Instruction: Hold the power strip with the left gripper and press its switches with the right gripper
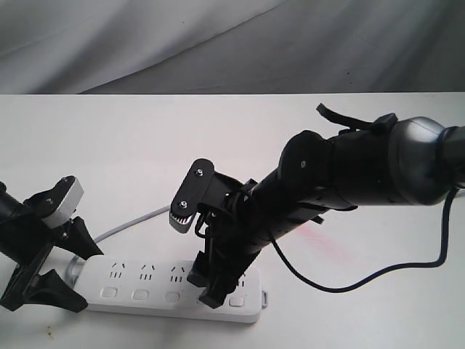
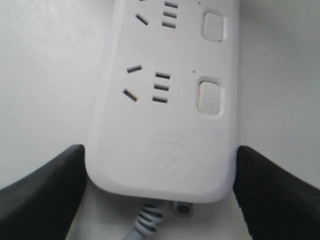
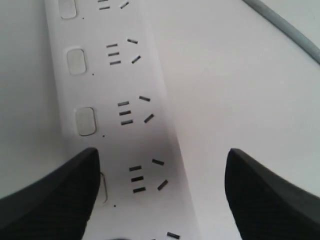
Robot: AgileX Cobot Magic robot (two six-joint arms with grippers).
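The white power strip (image 1: 145,291) lies flat near the table's front, its grey cord (image 1: 131,222) leaving the left end. My left gripper (image 1: 67,270) straddles that cord end. In the left wrist view its fingers (image 2: 45,195) press both long sides of the power strip (image 2: 165,140), beside two switches (image 2: 210,96). My right gripper (image 1: 205,289) stands open over the strip's right part. One of its fingers (image 3: 55,200) hovers above the switch row and covers most of one button; the other hangs off the strip (image 3: 130,135). Further switches (image 3: 85,121) show uncovered.
The white table (image 1: 349,320) carries a faint pink smear (image 1: 320,236). The right arm's black cable (image 1: 378,273) loops over the table to the right of the strip. Grey cloth (image 1: 218,43) hangs behind the table's back edge.
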